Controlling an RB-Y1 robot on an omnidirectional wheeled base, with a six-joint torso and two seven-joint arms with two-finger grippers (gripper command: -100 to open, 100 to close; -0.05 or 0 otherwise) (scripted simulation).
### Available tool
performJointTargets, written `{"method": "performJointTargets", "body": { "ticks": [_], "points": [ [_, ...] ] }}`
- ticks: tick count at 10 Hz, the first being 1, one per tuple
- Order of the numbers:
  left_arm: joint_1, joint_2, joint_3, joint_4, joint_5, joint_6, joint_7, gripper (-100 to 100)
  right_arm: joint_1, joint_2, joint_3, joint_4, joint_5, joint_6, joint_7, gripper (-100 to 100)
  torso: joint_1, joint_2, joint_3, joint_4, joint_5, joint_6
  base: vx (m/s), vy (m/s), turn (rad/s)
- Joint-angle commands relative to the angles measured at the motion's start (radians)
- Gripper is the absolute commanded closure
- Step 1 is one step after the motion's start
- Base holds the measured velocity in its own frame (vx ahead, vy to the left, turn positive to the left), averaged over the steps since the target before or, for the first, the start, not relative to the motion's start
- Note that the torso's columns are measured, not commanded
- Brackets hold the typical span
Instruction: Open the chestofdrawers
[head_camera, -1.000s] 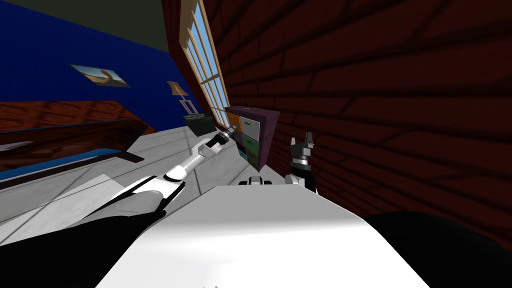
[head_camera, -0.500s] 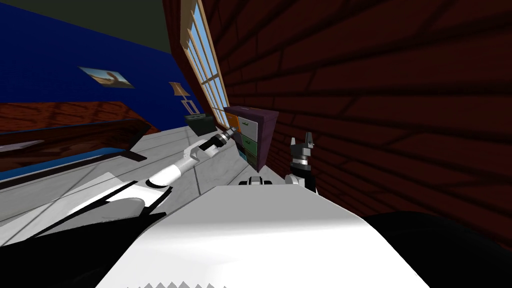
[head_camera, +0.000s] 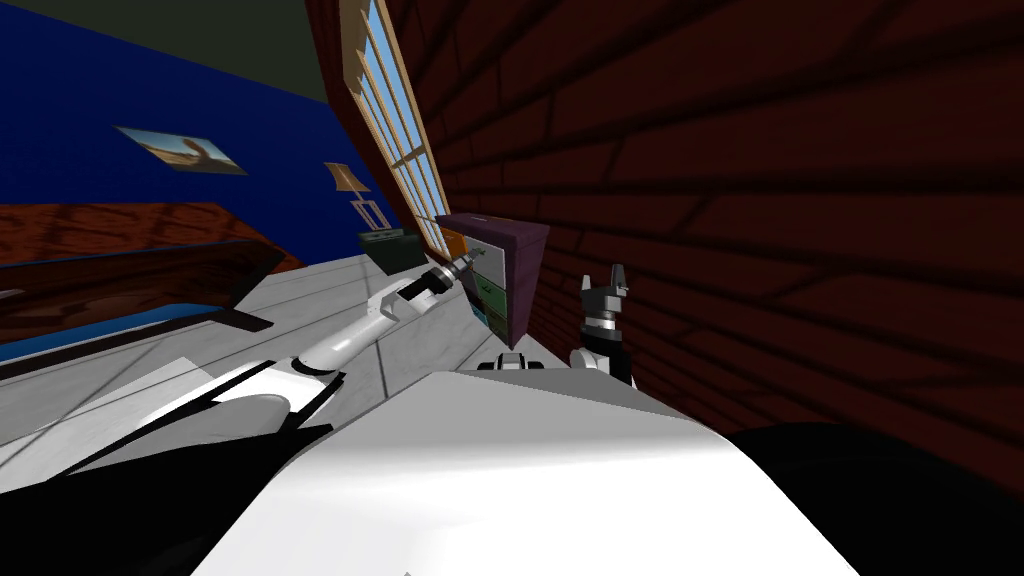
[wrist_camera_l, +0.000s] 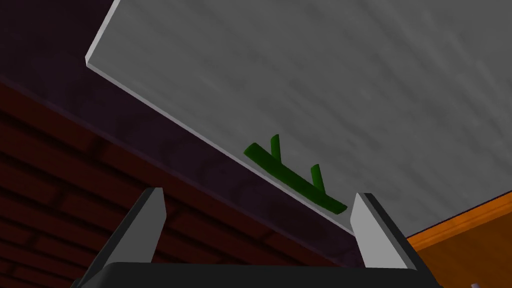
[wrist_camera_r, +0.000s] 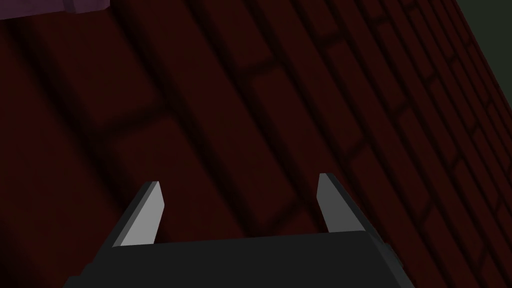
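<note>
The chest of drawers (head_camera: 512, 262) has a dark purple body and stands against the brick wall under the window; its drawer fronts are orange, grey and green. My left gripper (head_camera: 463, 266) reaches to its upper grey drawer. In the left wrist view the left gripper (wrist_camera_l: 258, 196) is open. The drawer's green bar handle (wrist_camera_l: 292, 180) lies just ahead between the fingers, untouched, on the grey drawer front (wrist_camera_l: 325, 75). The orange drawer (wrist_camera_l: 465, 225) is beside it. My right gripper (head_camera: 607, 284) is raised near my chest, and its fingers (wrist_camera_r: 150, 210) stand open with nothing in them.
A dark red brick wall (head_camera: 760, 200) runs along my right, close to the right arm. A tall window (head_camera: 400, 140) sits beyond the chest, with a dark box (head_camera: 395, 248) on the floor below it. A dark wooden bed frame (head_camera: 130, 275) lies to the left.
The whole head view has shifted a little, so I have moved. My left arm has stayed stretched to the grey drawer; the right arm has not moved.
</note>
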Motion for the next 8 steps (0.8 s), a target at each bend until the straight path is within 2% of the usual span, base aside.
{"method": "performJointTargets", "body": {
  "ticks": [1,2,3,7,8],
  "points": [
    [-0.015,0.018,0.005,-0.014,0.013,0.022,0.007,-100,0.0,0.0,0.0,0.0,0.0,0.0,0.0,0,0.004,0.005,0.003,0.002,0.001,-0.001,0.065,-0.084,-0.013],
    [-0.011,0.008,0.0,-0.002,0.006,0.008,0.002,-100,0.0,0.0,0.0,0.0,0.0,0.0,0.0,0,0.001,0.005,0.004,0.002,0.001,0.0,0.041,-0.052,0.0],
    [-0.013,0.009,0.0,-0.003,0.007,0.011,0.003,100,0.0,0.0,0.0,0.0,0.0,0.0,0.0,0,0.002,0.005,0.003,0.002,0.001,0.0,0.008,-0.009,0.0],
    [-0.007,0.035,-0.006,-0.041,0.024,0.009,0.008,100,-0.001,0.0,0.0,0.0,0.0,0.0,0.0,0,0.004,0.01,0.006,0.006,0.001,-0.002,-0.111,0.112,0.071],
    [-0.007,0.032,-0.013,-0.032,0.023,0.013,0.009,100,-0.001,0.0,0.0,0.0,0.0,0.0,0.0,0,0.002,0.008,0.005,0.006,0.0,-0.002,-0.067,0.054,0.017]
  ]
}}
